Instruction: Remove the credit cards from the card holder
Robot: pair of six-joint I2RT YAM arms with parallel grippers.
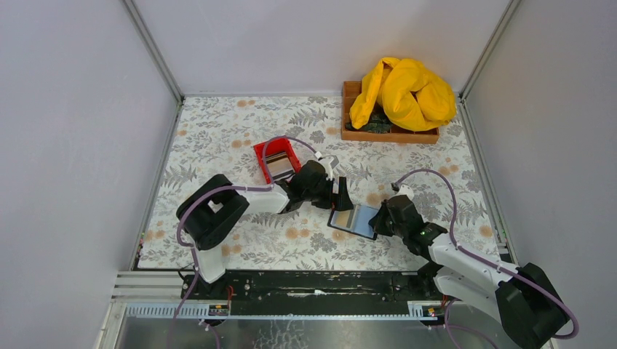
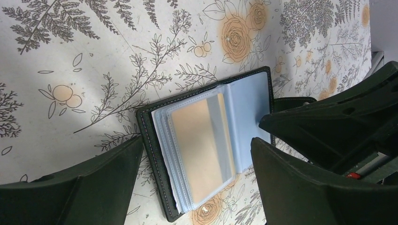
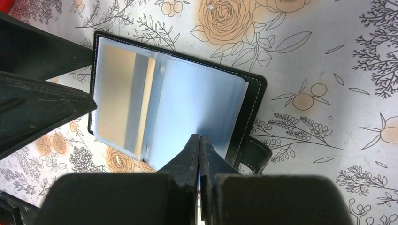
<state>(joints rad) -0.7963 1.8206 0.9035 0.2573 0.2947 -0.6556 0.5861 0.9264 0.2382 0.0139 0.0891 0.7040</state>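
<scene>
The card holder (image 1: 354, 220) lies open on the floral tablecloth, black outside with grey-blue clear sleeves (image 3: 206, 93). A tan credit card (image 2: 199, 150) sits inside the top sleeve on its left half, also seen in the right wrist view (image 3: 115, 103). My left gripper (image 2: 197, 140) hangs open over that half, one finger (image 2: 94, 183) on each side of the holder, touching nothing. My right gripper (image 3: 199, 138) is shut, and its tips rest on the blue right-hand page. In the top view the left gripper (image 1: 340, 195) and the right gripper (image 1: 382, 218) are apart, at opposite sides of the holder.
A small red bin (image 1: 276, 158) stands just behind my left arm with flat card-like pieces inside. At the back right, a brown wooden tray (image 1: 389, 132) carries a yellow cloth (image 1: 404, 91). The holder's closing strap (image 3: 256, 152) sticks out beside my right fingertips.
</scene>
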